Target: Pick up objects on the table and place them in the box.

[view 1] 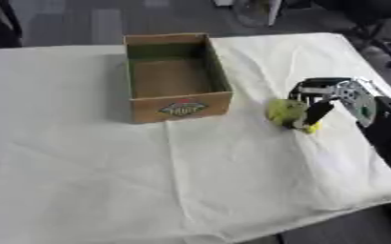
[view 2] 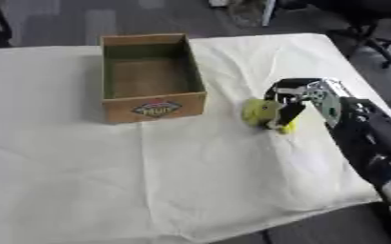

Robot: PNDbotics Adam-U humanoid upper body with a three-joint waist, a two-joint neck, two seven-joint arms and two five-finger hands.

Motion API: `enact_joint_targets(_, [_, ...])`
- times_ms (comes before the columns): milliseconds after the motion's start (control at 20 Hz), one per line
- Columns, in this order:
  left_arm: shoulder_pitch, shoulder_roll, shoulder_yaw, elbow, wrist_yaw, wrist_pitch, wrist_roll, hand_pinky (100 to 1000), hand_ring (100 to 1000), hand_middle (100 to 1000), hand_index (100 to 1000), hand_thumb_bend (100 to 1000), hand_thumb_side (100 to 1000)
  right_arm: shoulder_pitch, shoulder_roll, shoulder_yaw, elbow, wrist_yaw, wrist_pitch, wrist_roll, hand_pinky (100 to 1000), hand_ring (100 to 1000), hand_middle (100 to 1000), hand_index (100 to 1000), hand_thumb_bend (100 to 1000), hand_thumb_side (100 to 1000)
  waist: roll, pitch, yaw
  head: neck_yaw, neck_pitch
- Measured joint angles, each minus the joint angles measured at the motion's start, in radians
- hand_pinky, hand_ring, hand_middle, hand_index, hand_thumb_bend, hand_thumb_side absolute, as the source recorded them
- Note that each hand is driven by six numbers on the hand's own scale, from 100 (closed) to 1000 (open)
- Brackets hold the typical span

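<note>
Counter (view 1: 82,190) covered with wrinkled white cloth (view 1: 257,181). Grey floor (view 1: 74,24) behind it. Black office chair (view 1: 374,28) at far right corner.

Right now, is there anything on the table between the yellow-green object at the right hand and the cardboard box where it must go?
Nothing visible stands in the way. The right hand has its fingers curled around the yellow-green object, and only bare white cloth lies between it and the open cardboard box. The box's near right wall must be cleared from above.

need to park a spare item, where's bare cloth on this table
Bare cloth lies left of the box and across the whole near half. It is crowded only right of the box, where the right hand curls on the yellow-green object.
</note>
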Motion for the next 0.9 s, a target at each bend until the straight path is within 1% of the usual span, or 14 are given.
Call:
enact_joint_targets(50, [0.000, 0.000, 0.000, 0.000, 0.000, 0.000, 0.000, 613, 794, 584, 721, 318, 590, 0.000, 0.000, 0.000, 0.000, -0.002, 0.002, -0.006, 439, 428, 457, 554, 315, 392, 0.000, 0.000, -0.001, 0.000, 0.000])
enact_joint_targets(250, [0.000, 0.000, 0.000, 0.000, 0.000, 0.000, 0.000, 612, 794, 584, 721, 318, 589, 0.000, 0.000, 0.000, -0.002, -0.016, 0.007, -0.019, 376, 368, 398, 492, 230, 373, -0.002, 0.000, -0.004, 0.000, 0.000])
enact_joint_targets(300, [0.000, 0.000, 0.000, 0.000, 0.000, 0.000, 0.000, 613, 794, 585, 721, 318, 589, 0.000, -0.001, 0.000, -0.003, -0.023, 0.009, -0.020, 370, 364, 394, 488, 198, 369, -0.003, 0.000, -0.004, 0.000, 0.000])
enact_joint_targets(350, [0.000, 0.000, 0.000, 0.000, 0.000, 0.000, 0.000, 613, 794, 585, 721, 318, 589, 0.000, -0.001, -0.001, -0.008, -0.030, 0.010, -0.022, 360, 357, 388, 483, 143, 363, -0.003, -0.001, -0.004, 0.000, 0.000])
enact_joint_targets(450, [0.000, 0.000, 0.000, 0.000, 0.000, 0.000, 0.000, 613, 794, 585, 721, 319, 589, -0.001, -0.004, -0.001, -0.022, -0.045, 0.014, -0.028, 351, 351, 383, 480, 108, 355, -0.005, -0.003, -0.004, 0.000, 0.000])
enact_joint_targets(700, [0.000, 0.000, 0.000, 0.000, 0.000, 0.000, 0.000, 612, 795, 585, 722, 318, 588, -0.021, -0.022, -0.001, -0.072, -0.096, 0.020, -0.039, 327, 336, 369, 472, 100, 331, -0.006, -0.005, -0.003, 0.000, 0.000])
enact_joint_targets(900, [0.000, 0.000, 0.000, 0.000, 0.000, 0.000, 0.000, 613, 795, 585, 722, 317, 589, -0.057, -0.034, 0.000, -0.107, -0.154, 0.020, -0.036, 317, 330, 365, 471, 100, 314, -0.008, -0.007, 0.003, 0.000, 0.000])
